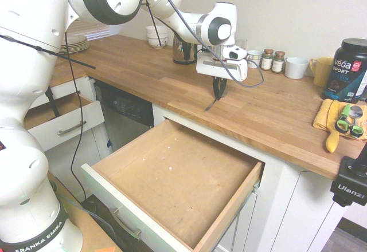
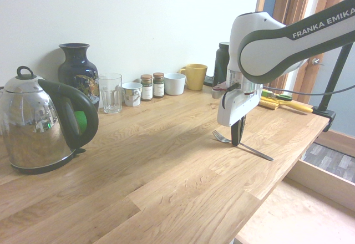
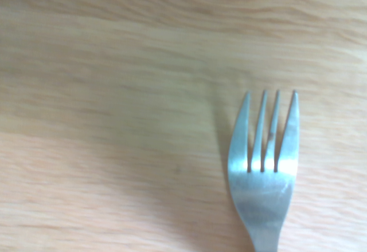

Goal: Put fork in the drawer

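The wide white-fronted drawer (image 1: 178,189) stands pulled out below the worktop's (image 1: 275,120) front edge, its brown bottom bare. Bare wood runs from mid-worktop to that edge. Jars (image 2: 152,86), mugs (image 2: 175,83) and the steel kettle (image 2: 41,125) line the back edge.

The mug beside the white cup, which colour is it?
Yellow. The mug shows best in the second exterior view.

The fork (image 3: 263,172) is cut off at the wrist view's bottom edge, so only its tines and neck show there, and in the first exterior view it (image 1: 211,104) is too thin to tell more than a slanted sliver. The gripper (image 2: 237,140) hides the fork's middle in the second exterior view. The drawer (image 1: 172,174) runs off the first exterior view's bottom edge.
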Available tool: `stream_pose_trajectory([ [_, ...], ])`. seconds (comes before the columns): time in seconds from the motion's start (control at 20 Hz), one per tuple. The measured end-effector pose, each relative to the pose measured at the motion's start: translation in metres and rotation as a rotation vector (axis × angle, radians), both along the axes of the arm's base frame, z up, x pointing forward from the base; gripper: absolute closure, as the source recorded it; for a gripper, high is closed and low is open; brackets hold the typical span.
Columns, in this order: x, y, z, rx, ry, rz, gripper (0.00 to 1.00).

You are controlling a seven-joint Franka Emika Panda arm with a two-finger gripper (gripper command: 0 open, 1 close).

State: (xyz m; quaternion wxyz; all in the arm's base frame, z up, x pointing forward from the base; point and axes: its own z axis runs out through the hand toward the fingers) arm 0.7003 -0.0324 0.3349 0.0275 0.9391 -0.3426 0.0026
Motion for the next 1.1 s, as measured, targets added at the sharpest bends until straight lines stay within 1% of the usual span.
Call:
stream_pose_trajectory([
  [0.3,0.011,0.005,0.027,-0.001,-0.03,0.002,1.0],
  [0.75,0.016,0.01,0.049,0.002,-0.056,-0.006,1.0],
  [0.9,0.01,0.01,0.062,0.003,-0.06,-0.028,1.0],
  [1.1,-0.02,0.014,0.07,0.005,-0.05,-0.047,1.0],
])
